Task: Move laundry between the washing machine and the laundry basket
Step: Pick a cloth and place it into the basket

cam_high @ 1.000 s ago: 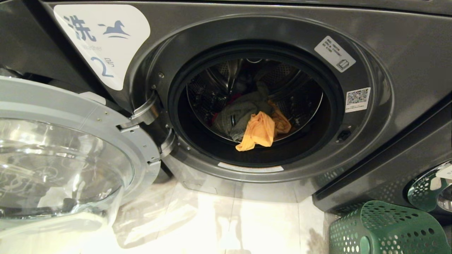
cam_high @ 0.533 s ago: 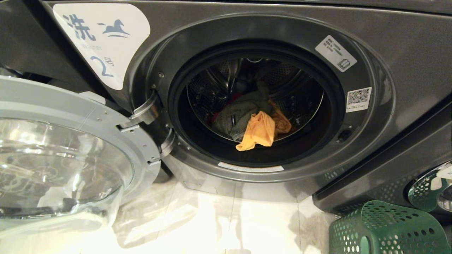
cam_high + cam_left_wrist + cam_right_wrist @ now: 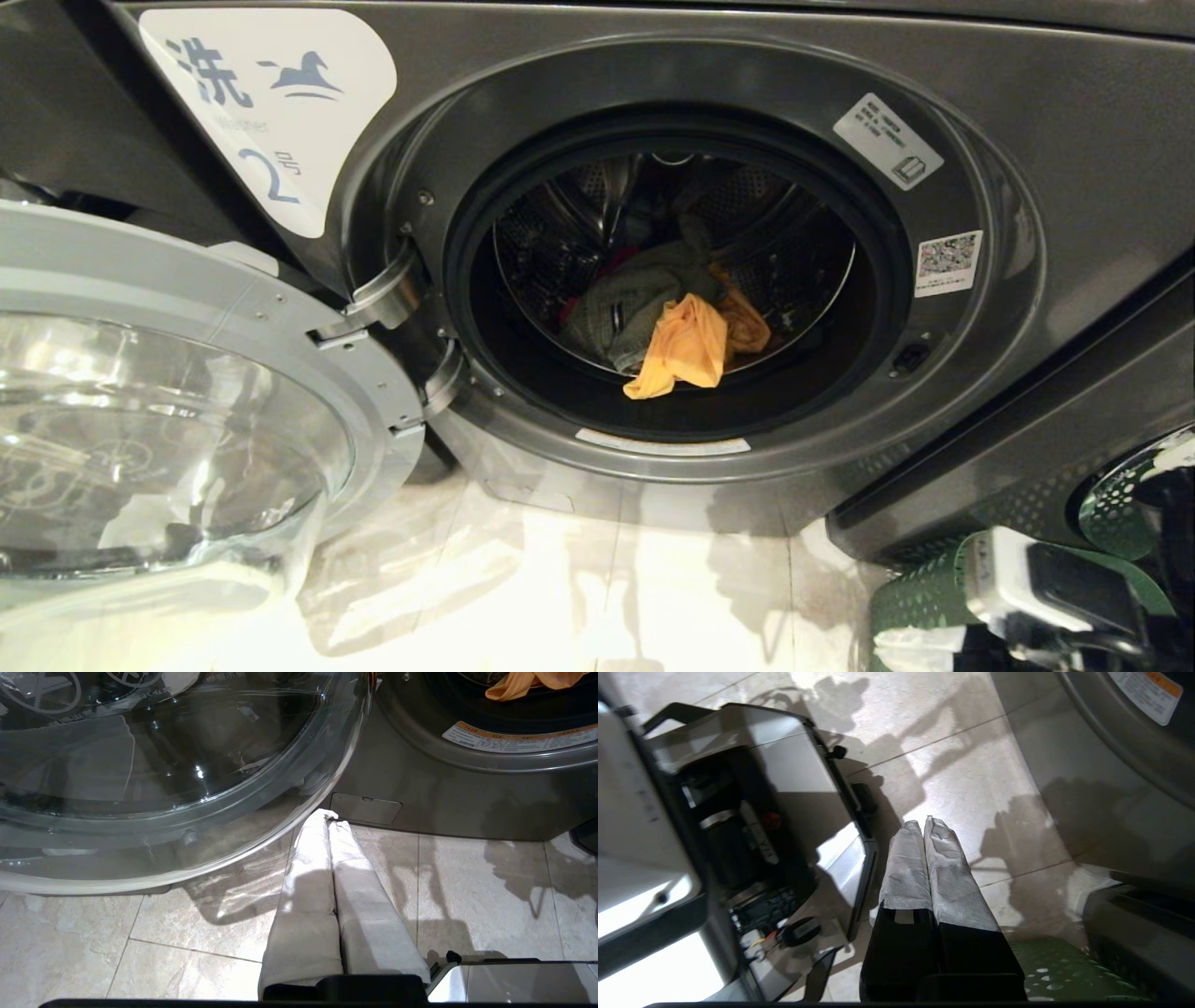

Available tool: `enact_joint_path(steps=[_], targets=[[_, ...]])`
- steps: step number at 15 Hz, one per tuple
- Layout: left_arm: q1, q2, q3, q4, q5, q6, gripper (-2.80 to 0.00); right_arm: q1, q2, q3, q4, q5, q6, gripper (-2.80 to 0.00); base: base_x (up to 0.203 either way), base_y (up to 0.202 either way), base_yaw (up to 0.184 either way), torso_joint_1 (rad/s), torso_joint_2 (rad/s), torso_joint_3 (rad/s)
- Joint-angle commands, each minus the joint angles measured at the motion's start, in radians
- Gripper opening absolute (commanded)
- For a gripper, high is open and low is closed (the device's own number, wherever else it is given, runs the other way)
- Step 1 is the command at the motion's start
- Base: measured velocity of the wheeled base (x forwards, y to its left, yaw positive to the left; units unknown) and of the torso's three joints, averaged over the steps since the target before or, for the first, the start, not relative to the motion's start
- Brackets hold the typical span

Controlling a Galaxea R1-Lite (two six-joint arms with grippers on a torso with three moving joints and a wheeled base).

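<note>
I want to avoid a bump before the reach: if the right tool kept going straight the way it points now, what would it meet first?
Most likely the floor tiles. The right tool, fingers shut and empty, points down at bare tile between the robot's base and the washing machine. Nothing shows in that line, though depth is hard to judge.

Green laundry basket (image 3: 920,597) on tiled floor (image 3: 579,597)

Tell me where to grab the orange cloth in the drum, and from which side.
Grip the orange cloth at its hanging lower fold, which drapes out over the drum lip, clear of the grey garment. Come straight in through the open front, pinching the bunched fold.
</note>
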Motion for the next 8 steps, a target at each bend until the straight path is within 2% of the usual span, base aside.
enact_joint_path(steps=[1,4,6,8], targets=[[0.001,0.000,0.000,0.000,0.000,-0.001,-2.80,0.030,0.159,-0.017,-0.087,-0.051,0.011,-2.80,0.000,0.000,0.000,0.000,0.00,0.000],[0.001,0.000,0.000,-0.002,0.000,-0.003,-2.80,0.082,0.289,-0.065,-0.251,-0.192,0.104,-2.80,0.000,0.000,0.000,0.000,0.00,0.000],[0.001,0.000,0.000,-0.002,0.002,-0.003,-2.80,0.146,0.323,-0.111,-0.286,-0.221,0.232,-2.80,0.000,0.000,0.000,0.000,0.00,0.000],[0.001,0.000,0.000,-0.002,0.002,-0.003,-2.80,0.201,0.345,-0.132,-0.290,-0.262,0.282,-2.80,0.000,0.000,0.000,0.000,0.00,0.000]])
